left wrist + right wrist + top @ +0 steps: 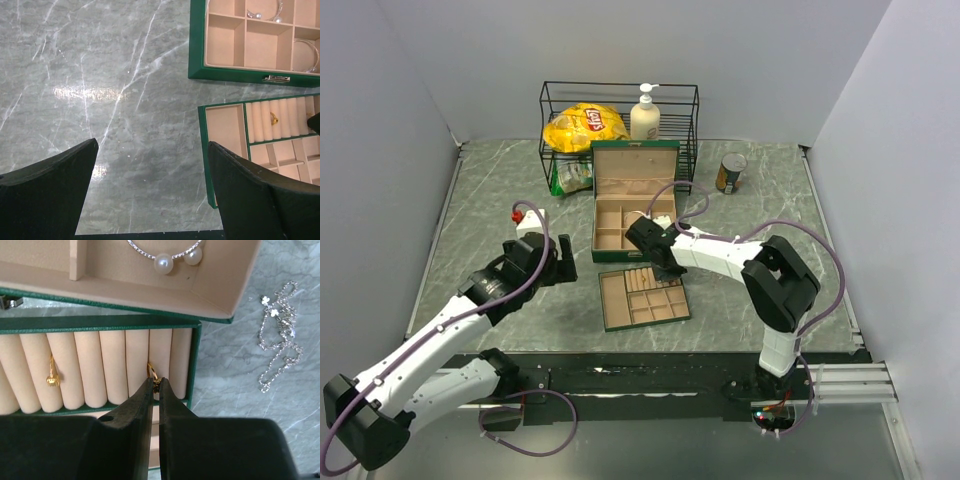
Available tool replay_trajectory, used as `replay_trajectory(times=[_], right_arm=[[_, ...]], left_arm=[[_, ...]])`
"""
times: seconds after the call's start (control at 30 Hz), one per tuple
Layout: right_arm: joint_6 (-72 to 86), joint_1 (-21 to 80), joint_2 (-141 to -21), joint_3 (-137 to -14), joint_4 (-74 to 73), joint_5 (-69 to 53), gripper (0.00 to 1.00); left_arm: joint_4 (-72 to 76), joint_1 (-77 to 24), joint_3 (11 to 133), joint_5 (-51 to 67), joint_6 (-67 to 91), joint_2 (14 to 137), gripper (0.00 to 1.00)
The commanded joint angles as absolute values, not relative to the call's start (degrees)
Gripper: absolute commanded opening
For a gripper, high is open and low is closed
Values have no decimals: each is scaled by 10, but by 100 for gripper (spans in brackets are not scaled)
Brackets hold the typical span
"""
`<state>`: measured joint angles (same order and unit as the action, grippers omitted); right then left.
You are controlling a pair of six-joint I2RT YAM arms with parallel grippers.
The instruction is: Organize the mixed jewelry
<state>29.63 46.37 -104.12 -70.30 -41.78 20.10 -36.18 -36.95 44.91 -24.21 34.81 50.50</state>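
Note:
My right gripper [156, 382] is shut on a small gold ring [152, 371], holding it at the right end of the tan ring rolls in the flat tray [196, 360]. A second gold ring [52, 375] sits between rolls further left. A pearl-tipped silver bangle [170, 259] lies in the green box [125, 309] just beyond. A silvery chain [279, 340] lies on the marble right of the box. My left gripper [152, 150] stands open over bare marble, left of the tray [204, 150]. Two bangles [310, 55] show in the box compartments.
At the back stands a black wire basket [618, 95] with a yellow chip bag [582, 125] and a soap bottle [645, 115]. A can [730, 172] stands to its right. The box lid [635, 170] stands upright. Grey walls close in both sides.

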Motion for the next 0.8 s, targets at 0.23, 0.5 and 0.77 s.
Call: replay_trajectory(times=[0.23,0.5,0.77], right_arm=[[304,468,-1043,-722,-400,201,5],[302,467,-1027,-706,-386,194,17],[293,467,-988,-693,-370,199,35]], left_arm=[[-343,-368,461,-232,335,519,96],[-343,-368,461,-230,335,526,96],[-343,-368,461,-230,335,531,96]])
